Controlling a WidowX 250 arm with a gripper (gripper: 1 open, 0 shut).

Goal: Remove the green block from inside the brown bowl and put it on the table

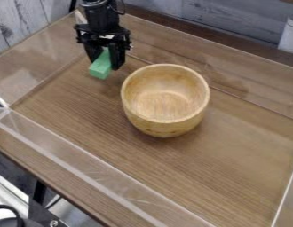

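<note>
Downward — tool (103,50) over table (83,105).

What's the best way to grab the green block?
I'd pinch the green block by its two long sides, coming from above. It's a slim bar with flat, smooth faces, so those sides should fit between the fingers of the hand nicely.
</note>
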